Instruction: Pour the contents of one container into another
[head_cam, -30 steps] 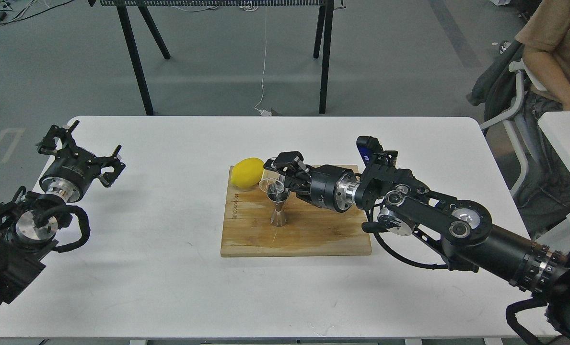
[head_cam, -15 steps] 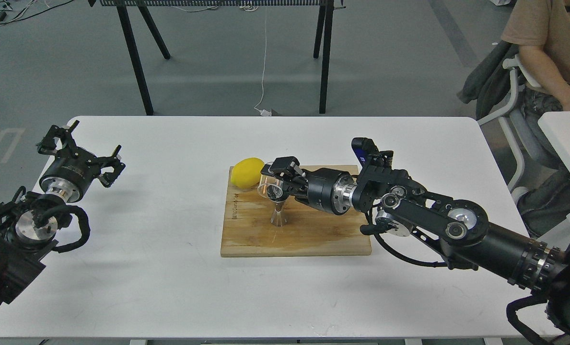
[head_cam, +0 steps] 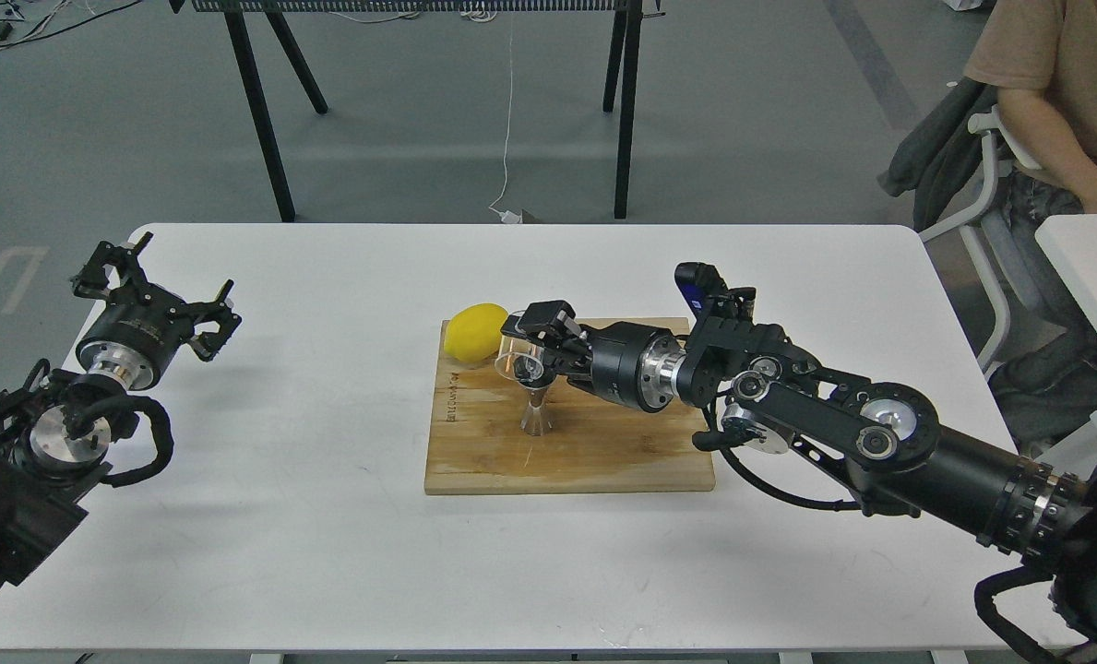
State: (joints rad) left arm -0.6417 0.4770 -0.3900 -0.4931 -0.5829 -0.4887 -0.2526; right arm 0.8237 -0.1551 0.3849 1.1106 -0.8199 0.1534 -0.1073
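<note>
Gripping the small clear glass cup point(head_cam: 518, 358) in my right gripper point(head_cam: 531, 349), I hold it tipped on its side, its round rim facing left and down, right over the top cone of the shiny steel hourglass-shaped jigger point(head_cam: 536, 410). The jigger stands upright near the middle of the pale wooden cutting board point(head_cam: 603, 452), its upper mouth partly hidden behind the cup and my fingers, so I cannot tell whether rim and cup touch.

Compared with 1 second ago, my wrist has only slid a little to the left, and the cup was already tipped over the jigger then. Between half a second ago and now almost nothing moves. I judge that the pour is at or close to its fullest tilt; no liquid is visible to me, so I cannot say how much has gone across.

My left gripper point(head_cam: 153, 297) hangs over the left edge of the white table point(head_cam: 327, 553), fingers spread, holding nothing, well apart from the board.

1 yellow lemon point(head_cam: 474, 332) sits on the board's far left corner, just beside the cup's rim; a further shift left could nudge it. A dark wet-looking patch marks the board's right part. A seated person point(head_cam: 1055, 92) is at the far right, off the table.
</note>
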